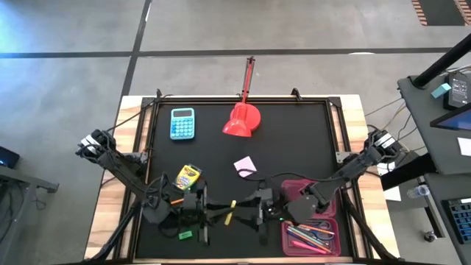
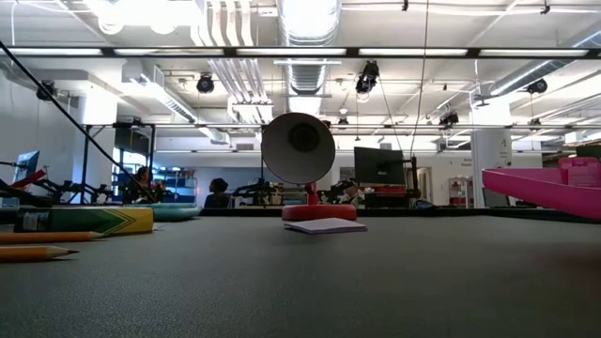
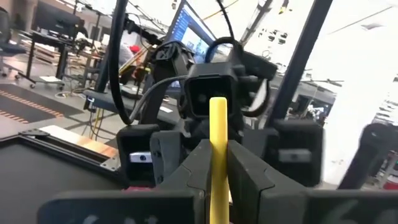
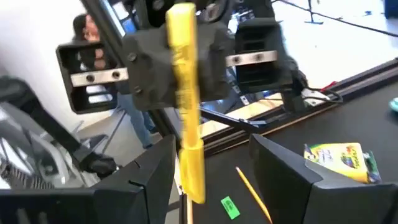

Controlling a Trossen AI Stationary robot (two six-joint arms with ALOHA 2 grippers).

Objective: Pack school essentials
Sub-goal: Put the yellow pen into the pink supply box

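looking straight down, both arms meet at the near middle of the black table, with a yellow marker between the left gripper and the right gripper. the crayon box lies just beyond the left arm, the pale pink note pad sits mid-table, and a pink tray at the near right holds pens and pencils. a light-blue calculator and a red lamp stand at the far side.

from table level, the crayon box and two pencils lie at left, the lamp and note pad in the middle, the tray at right.

at the left wrist, the claw is clamped on the marker.

at the right wrist, the claw stands apart around the marker, not gripping it; the crayon box lies beyond.
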